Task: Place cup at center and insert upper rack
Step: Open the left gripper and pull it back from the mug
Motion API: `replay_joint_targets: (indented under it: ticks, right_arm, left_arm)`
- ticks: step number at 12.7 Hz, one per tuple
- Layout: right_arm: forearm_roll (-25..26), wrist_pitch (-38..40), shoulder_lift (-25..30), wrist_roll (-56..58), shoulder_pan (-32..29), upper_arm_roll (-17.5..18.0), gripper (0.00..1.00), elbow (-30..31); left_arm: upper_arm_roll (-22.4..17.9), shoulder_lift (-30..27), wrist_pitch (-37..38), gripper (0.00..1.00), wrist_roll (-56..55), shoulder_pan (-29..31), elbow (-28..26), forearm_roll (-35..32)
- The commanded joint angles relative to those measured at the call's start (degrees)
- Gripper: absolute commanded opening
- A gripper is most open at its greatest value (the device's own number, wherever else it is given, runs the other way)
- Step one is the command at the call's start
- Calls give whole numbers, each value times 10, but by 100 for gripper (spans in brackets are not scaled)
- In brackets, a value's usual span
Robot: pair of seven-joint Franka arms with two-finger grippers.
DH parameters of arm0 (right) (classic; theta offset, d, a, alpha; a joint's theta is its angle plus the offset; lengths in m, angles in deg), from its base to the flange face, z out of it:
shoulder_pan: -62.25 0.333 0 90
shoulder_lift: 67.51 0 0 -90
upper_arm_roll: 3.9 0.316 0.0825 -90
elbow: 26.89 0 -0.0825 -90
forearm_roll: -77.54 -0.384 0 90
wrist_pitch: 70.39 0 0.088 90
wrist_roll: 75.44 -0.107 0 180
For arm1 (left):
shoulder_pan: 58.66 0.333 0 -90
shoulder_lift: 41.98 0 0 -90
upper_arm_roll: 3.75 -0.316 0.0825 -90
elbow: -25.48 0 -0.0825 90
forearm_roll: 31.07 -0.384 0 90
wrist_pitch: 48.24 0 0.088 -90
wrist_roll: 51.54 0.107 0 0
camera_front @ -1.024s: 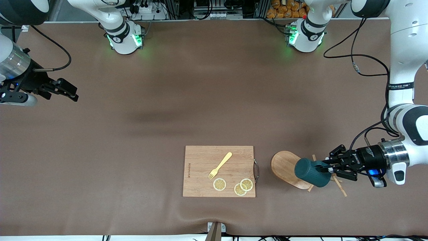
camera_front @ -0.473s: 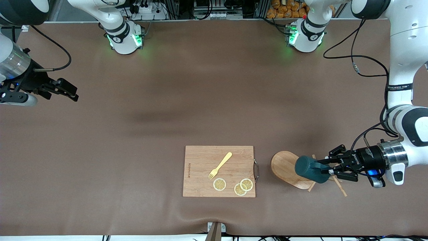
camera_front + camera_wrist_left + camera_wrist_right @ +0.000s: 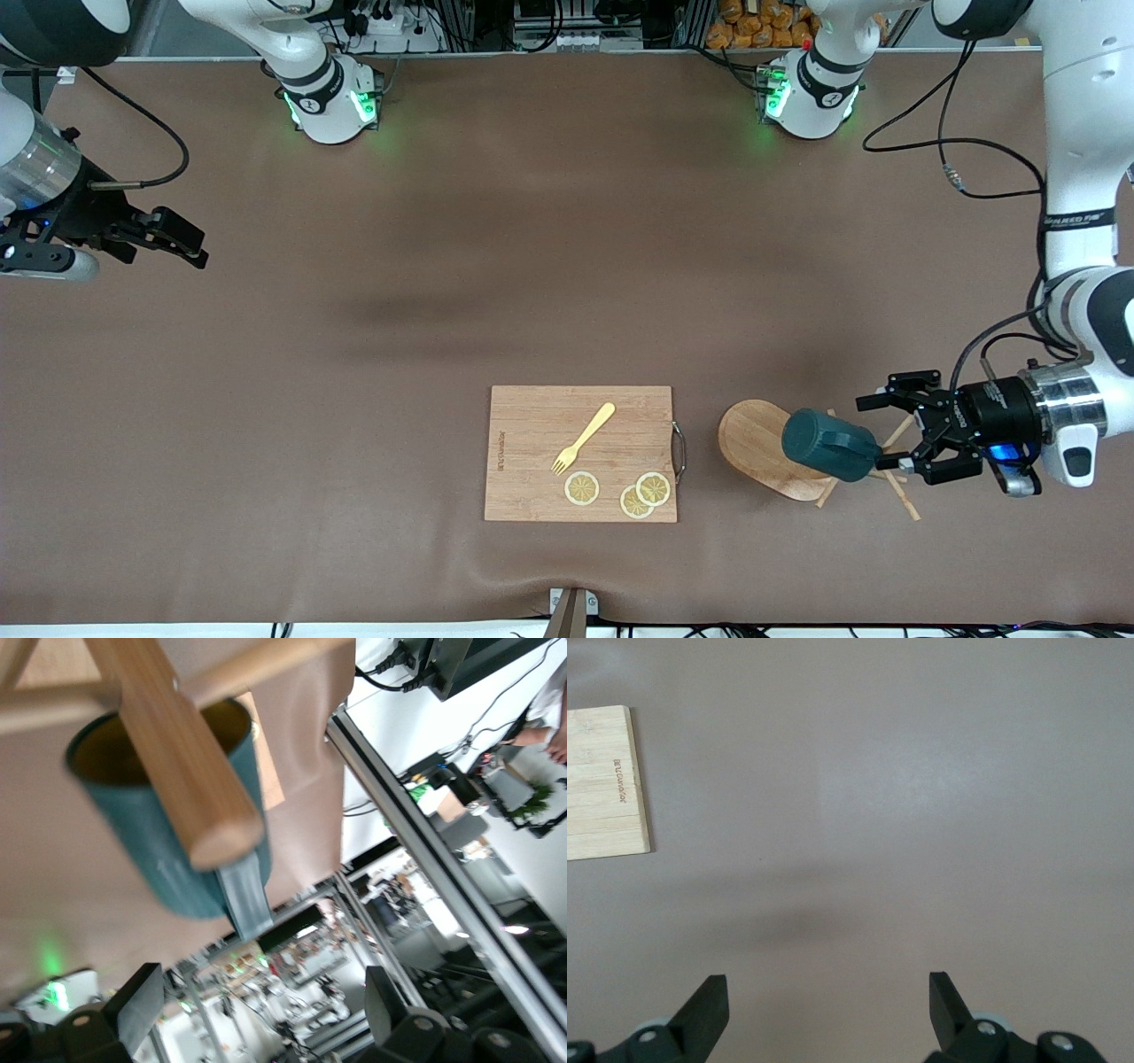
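Observation:
The dark teal cup hangs on a peg of the upright upper rack, whose oval wooden base rests on the table and whose pegs stick out high above it. My left gripper is open and empty, just off the cup's mouth end, toward the left arm's end of the table. In the left wrist view the cup shows its tan inside, the rack's pole crosses it, and the gripper holds nothing. My right gripper waits open over the right arm's end of the table; it is also empty in its wrist view.
A bamboo cutting board with a yellow fork and three lemon slices lies beside the rack's base, toward the right arm's end. Its corner shows in the right wrist view. Both arm bases stand along the table edge farthest from the front camera.
My left gripper let go of the cup, opened, and drew back toward the left arm's end of the table. The cup stayed on the rack. The right arm has not moved.

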Motion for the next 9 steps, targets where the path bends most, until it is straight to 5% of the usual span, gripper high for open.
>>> replay_joint_targets:
  ticks: [1, 9]
  right_arm:
    - [7, 2, 5, -3, 2, 0, 100, 1]
    - [7, 4, 5, -3, 4, 1, 100, -1]
  left_arm:
    - [1, -48, 11, 100, -24, -11, -11, -62]
    - [3, -136, 93, 100, -46, -32, -8, -209]
